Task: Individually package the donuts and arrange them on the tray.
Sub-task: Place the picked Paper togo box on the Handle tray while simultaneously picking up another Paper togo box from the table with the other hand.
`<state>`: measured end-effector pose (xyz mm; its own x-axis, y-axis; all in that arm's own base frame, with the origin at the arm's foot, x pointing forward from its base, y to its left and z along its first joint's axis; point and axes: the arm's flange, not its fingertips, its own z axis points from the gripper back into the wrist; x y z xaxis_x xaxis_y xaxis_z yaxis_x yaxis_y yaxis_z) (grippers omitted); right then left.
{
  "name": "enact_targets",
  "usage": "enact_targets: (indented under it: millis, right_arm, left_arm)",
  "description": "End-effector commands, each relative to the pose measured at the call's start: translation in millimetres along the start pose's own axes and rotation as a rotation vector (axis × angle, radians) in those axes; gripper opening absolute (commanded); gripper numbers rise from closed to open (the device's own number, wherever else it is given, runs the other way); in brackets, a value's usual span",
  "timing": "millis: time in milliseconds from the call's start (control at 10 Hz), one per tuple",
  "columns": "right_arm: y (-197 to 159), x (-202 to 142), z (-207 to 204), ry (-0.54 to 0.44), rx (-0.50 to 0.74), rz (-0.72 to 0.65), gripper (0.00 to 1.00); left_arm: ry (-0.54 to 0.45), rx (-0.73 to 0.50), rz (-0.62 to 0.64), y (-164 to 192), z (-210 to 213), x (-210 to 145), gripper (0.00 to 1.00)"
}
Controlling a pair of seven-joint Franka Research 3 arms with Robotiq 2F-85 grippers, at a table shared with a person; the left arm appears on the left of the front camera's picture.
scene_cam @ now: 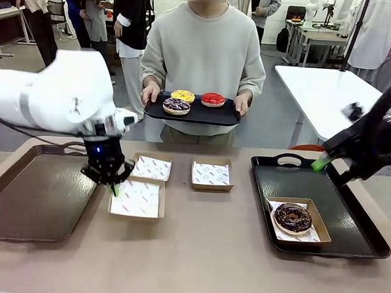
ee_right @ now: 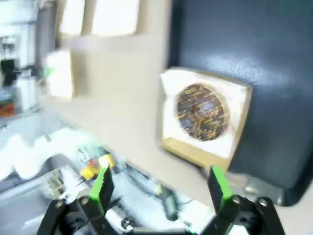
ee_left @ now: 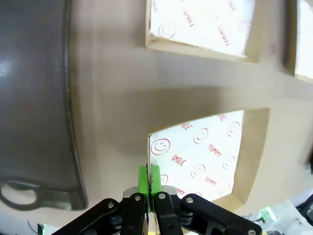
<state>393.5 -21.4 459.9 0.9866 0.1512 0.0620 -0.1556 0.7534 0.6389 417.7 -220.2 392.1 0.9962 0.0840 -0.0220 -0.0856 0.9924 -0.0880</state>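
Observation:
A chocolate sprinkled donut [scene_cam: 293, 218] lies in a paper-lined box on the black tray [scene_cam: 358, 224] at the right. Across the table, a person holds a second black tray [scene_cam: 194, 115] carrying a yellow donut [scene_cam: 182, 95], a red donut [scene_cam: 213, 99] and a dark drizzled donut [scene_cam: 176, 106]. My left gripper [scene_cam: 113, 183] is shut on the left wall of an empty lined box [scene_cam: 137, 199]; the left wrist view shows the pads [ee_left: 149, 178] pinching that box [ee_left: 205, 156] edge. My right gripper [ee_right: 160, 186] hangs open above the boxed donut [ee_right: 201, 111], blurred.
Two more empty lined boxes [scene_cam: 152, 167] [scene_cam: 212, 173] sit mid-table. A brown tray [scene_cam: 35, 197] lies at the left, beside my left gripper. The person's hands grip the far tray's ends. Bare table stretches along the front edge.

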Motion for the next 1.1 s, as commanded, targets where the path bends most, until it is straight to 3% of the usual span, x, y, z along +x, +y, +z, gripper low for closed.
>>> enact_targets:
  millis: [0, 200, 400, 1000]
  right_arm:
    - [-33.4, -7.1, 50.2, 0.017, 0.239, -0.038, 1.00]
    - [-65.1, -16.4, 90.3, -0.037, 0.388, -0.057, 1.00]
    - [-96.6, -27.3, 108.9, -0.068, 0.452, -0.023, 1.00]
    - [-176.0, -73.9, 122.7, -0.273, 0.628, -0.078, 1.00]
  left_arm:
    - [-0.015, -0.025, -0.025, 6.6, 46.5, 5.4, 0.00]
    - [-0.037, -0.011, -0.049, -2.3, 87.4, 24.1, 0.00]
    - [-0.037, 0.011, -0.085, -14.2, 112.4, 50.0, 0.00]
    - [-0.039, 0.091, -0.128, -40.6, 123.7, 127.0, 0.00]
